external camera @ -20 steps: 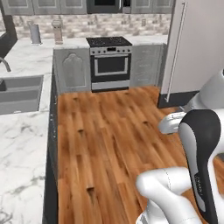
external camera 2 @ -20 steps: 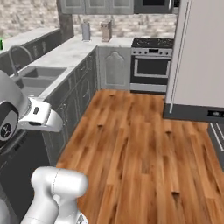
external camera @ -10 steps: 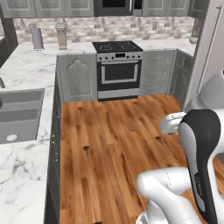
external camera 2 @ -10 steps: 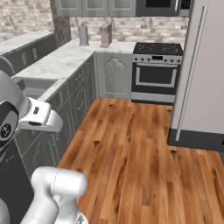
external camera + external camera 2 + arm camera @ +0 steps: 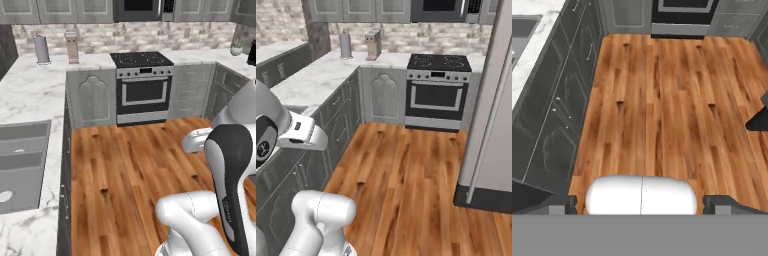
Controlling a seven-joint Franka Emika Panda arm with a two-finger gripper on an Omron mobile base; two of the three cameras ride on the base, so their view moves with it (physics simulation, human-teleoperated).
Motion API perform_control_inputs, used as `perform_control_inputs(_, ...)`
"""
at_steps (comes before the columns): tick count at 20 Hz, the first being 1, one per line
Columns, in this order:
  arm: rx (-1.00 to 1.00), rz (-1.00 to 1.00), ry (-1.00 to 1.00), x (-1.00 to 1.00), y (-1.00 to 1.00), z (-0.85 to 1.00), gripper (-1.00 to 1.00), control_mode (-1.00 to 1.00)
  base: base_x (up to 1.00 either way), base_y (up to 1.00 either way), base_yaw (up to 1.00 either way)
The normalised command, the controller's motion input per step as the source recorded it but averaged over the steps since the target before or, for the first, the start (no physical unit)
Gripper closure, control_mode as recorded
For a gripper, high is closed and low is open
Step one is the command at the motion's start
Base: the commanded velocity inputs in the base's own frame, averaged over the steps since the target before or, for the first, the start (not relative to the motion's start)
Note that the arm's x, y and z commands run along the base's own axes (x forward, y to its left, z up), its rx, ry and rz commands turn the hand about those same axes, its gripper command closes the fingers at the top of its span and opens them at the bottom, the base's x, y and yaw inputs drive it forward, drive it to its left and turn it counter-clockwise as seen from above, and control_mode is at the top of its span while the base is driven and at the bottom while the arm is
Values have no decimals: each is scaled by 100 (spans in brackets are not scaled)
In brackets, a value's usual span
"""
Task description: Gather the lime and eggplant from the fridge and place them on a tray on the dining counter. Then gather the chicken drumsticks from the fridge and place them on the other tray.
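The tall grey fridge (image 5: pixel 492 100) stands shut at the right edge of the right base view. The lime, the eggplant, the chicken drumsticks and the trays are out of view. My gripper (image 5: pixel 641 209) points down at the wooden floor (image 5: pixel 662 100). Its two dark fingertips (image 5: pixel 559 206) stand far apart, open, with nothing between them. The white arm rises at the lower right of the left base view and the lower left of the right base view, folded close to the base.
A steel stove (image 5: pixel 142 87) stands ahead against the back wall. A marble counter (image 5: pixel 30 100) with a sink (image 5: pixel 20 160) and grey cabinets (image 5: pixel 557 100) runs along the left. A paper towel roll (image 5: pixel 345 45) stands at the back corner. Wooden floor lies between.
The whole picture has shifted, so the base has driven: the stove and back counter now look nearer and slightly further right. The arm keeps its pose and the gripper stays open.
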Motion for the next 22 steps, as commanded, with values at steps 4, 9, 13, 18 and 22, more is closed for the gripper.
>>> perform_control_inputs(4,0,0,0,0,0,0,-100,100,86,9,-7)
perform_control_inputs(9,0,0,0,0,0,0,-100,100,72,4,-22)
perform_control_inputs(13,0,0,0,0,0,0,-100,100,62,0,-40)
perform_control_inputs(18,0,0,0,0,0,0,-100,100,57,0,-46)
perform_control_inputs(22,0,0,0,0,0,0,-100,100,64,3,-42)
